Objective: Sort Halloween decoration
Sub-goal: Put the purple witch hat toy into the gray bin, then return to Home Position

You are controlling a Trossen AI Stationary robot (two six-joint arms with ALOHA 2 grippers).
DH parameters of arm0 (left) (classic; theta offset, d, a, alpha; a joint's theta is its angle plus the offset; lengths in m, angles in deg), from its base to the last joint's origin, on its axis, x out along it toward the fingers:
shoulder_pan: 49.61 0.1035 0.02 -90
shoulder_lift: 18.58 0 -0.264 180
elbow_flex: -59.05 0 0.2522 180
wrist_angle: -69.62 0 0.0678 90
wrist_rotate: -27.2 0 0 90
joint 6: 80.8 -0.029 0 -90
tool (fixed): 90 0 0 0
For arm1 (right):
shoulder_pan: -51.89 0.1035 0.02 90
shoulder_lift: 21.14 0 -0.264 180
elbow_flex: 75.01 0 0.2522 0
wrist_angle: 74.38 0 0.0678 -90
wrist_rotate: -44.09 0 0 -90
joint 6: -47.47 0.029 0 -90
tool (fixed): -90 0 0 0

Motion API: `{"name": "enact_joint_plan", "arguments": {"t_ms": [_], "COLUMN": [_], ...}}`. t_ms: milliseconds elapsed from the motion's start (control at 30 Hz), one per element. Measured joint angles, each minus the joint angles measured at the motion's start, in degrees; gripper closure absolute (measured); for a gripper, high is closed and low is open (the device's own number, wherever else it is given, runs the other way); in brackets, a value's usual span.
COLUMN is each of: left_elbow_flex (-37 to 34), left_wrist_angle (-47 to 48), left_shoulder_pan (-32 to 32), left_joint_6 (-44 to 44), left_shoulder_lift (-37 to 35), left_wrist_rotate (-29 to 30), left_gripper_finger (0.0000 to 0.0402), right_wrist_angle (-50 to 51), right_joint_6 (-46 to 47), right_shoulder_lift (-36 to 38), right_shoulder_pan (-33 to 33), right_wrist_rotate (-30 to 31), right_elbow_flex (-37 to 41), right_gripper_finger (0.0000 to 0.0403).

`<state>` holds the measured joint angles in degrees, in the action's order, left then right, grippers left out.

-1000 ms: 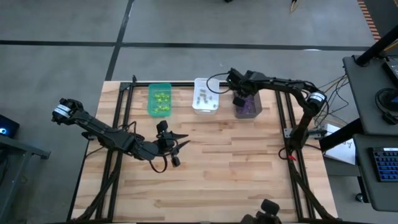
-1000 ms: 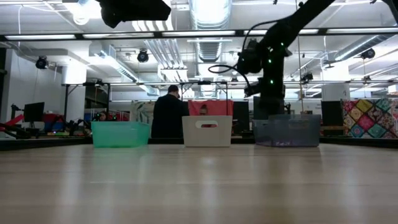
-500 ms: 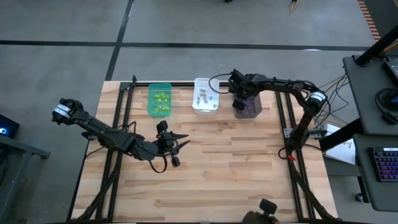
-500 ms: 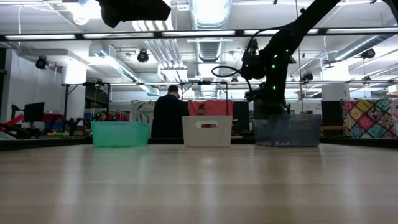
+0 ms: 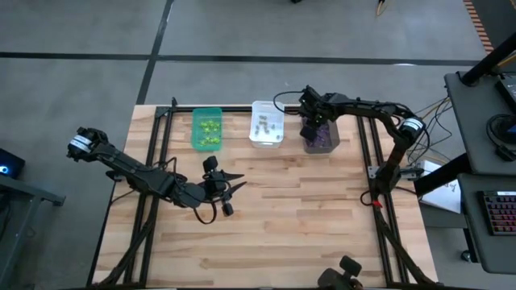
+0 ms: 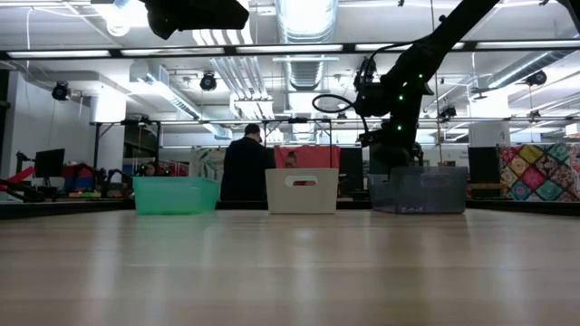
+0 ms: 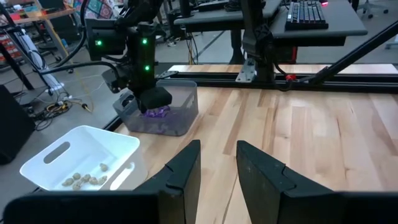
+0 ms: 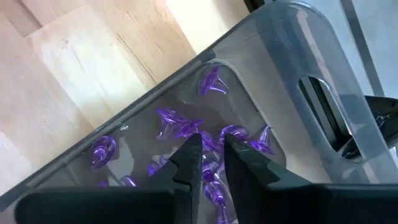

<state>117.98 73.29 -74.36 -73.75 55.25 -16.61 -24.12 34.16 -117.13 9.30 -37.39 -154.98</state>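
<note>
Wooden surface [image 5: 306, 217] with three bins: green [image 5: 207, 129], white [image 5: 267, 123], grey [image 5: 322, 138].
Right tool [image 8: 208, 163] slightly parted, empty, over purple trinkets [image 8: 176, 122]; left tool [image 7: 217, 163] parted, empty.

Right arm reaches across the table's far edge, right gripper [image 8: 210, 152] pointing down, fingers slightly parted (nothing between them). Left arm waits raised at mid-table, left gripper [image 7: 216, 163] parted and empty.
</note>
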Motion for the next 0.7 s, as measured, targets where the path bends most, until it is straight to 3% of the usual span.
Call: {"name": "enact_joint_plan", "arguments": {"t_ms": [233,400,500,700], "left_elbow_flex": [0.0,0.0,-1.8,-9.0], "left_wrist_angle": [1.2,6.9,8.7,4.9], "left_shoulder_pan": [0.0,-0.1,-0.1,-0.1], "left_joint_6": [-3.7,-5.3,-5.5,-7.7], "left_shoulder_lift": [-1.3,-4.7,-7.5,-15.3], "left_wrist_rotate": [0.0,-0.1,-0.4,-7.1], "left_gripper_finger": [0.0316,0.0324,0.0324,0.0325], "right_wrist_angle": [0.0,-2.7,-7.4,-18.7], "right_joint_6": [1.8,2.7,2.0,0.7], "right_shoulder_lift": [2.7,9.0,14.9,28.6], "right_shoulder_pan": [0.3,1.6,3.7,11.4], "right_wrist_rotate": [-0.8,-9.3,-11.4,-11.9], "right_elbow_flex": [0.1,1.6,5.8,17.7], "right_gripper_finger": [0.0339,0.0339,0.0339,0.0339]}}
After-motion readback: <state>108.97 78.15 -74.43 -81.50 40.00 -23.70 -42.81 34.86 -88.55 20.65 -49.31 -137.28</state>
